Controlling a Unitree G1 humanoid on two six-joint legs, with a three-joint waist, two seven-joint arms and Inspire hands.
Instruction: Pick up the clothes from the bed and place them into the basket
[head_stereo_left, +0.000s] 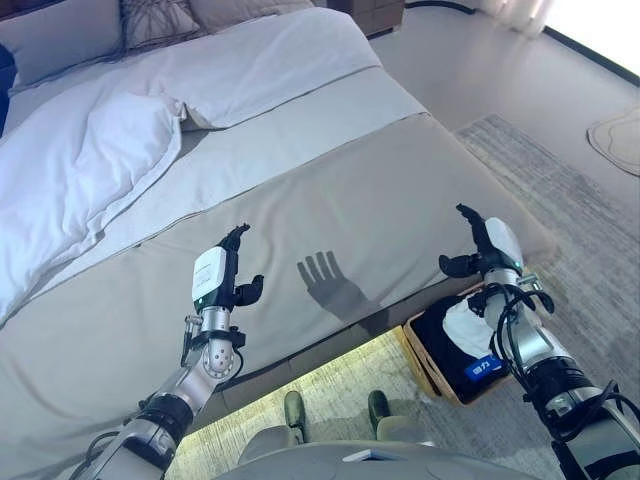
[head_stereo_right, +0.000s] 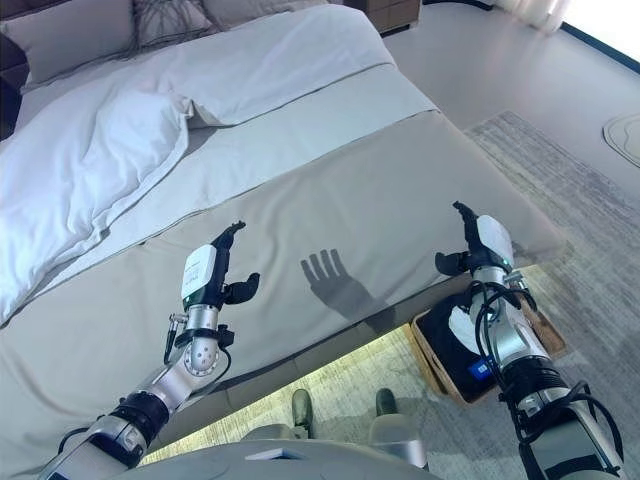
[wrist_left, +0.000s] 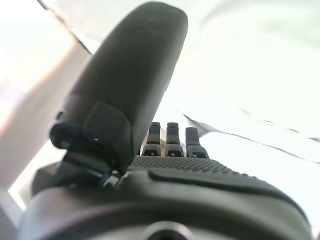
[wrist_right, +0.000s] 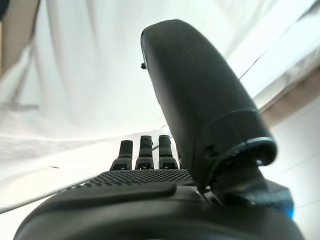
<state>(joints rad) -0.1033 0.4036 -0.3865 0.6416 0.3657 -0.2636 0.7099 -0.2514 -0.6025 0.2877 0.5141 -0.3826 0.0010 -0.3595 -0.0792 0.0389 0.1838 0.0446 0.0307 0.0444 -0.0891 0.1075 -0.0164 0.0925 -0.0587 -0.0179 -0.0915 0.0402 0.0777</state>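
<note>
A: Grey-beige bedspread on the wide bed (head_stereo_left: 330, 210) looks bare of clothes; only a rumpled white duvet (head_stereo_left: 80, 170) at 10 o'clock. White and dark clothes sit in the wooden basket (head_stereo_left: 425, 360) on the floor at 4 o'clock.

B: Hands?

A: Left hand (head_stereo_left: 232, 270) & right hand (head_stereo_left: 478, 245) both raised, fingers straight, empty. Probably scan under the duvet before quitting; keep arms clear of the basket.
</note>
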